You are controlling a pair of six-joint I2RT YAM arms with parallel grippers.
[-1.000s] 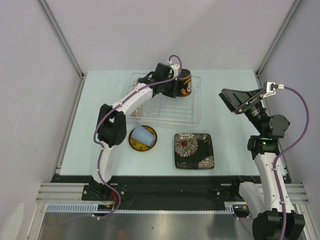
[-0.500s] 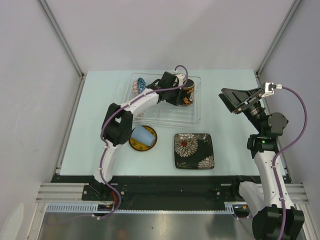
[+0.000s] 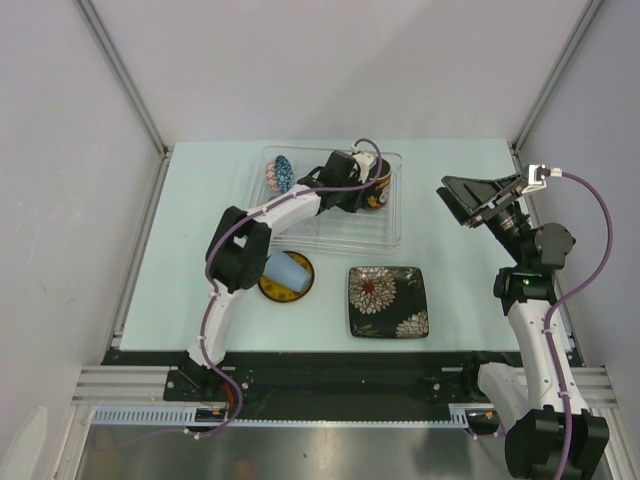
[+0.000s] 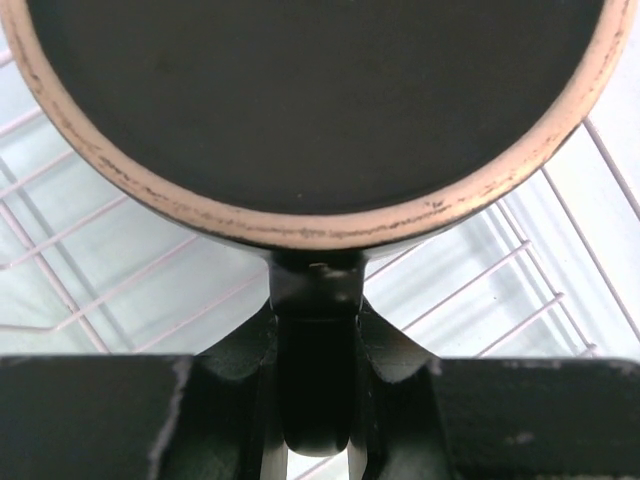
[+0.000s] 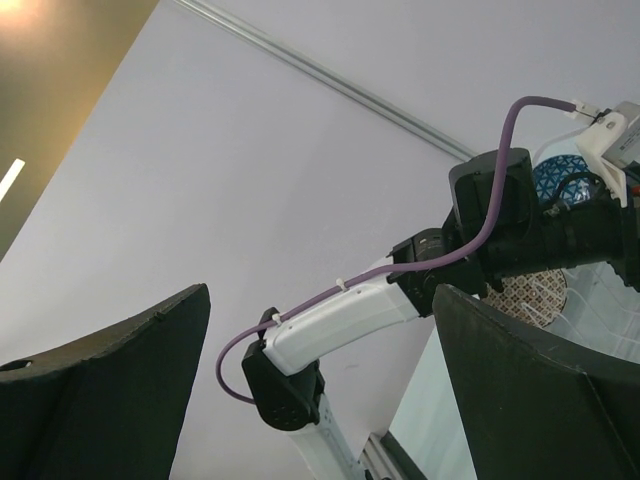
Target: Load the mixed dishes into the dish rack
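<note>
One mug (image 4: 310, 100) is hanging over the dish rack (image 4: 500, 280) wires for placement, left gripper (image 4: 316, 400) clamping its handle; right gripper (image 5: 320, 390) is idling, splayed.

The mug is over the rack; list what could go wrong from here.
1. The left end effector grips the mug by its handle alone, so the mug may swing or slip.
2. The rack has wires under the mug; set on one, it could tip.
3. The cup rests on the yellow plate, so lifting either might upset the other.
</note>
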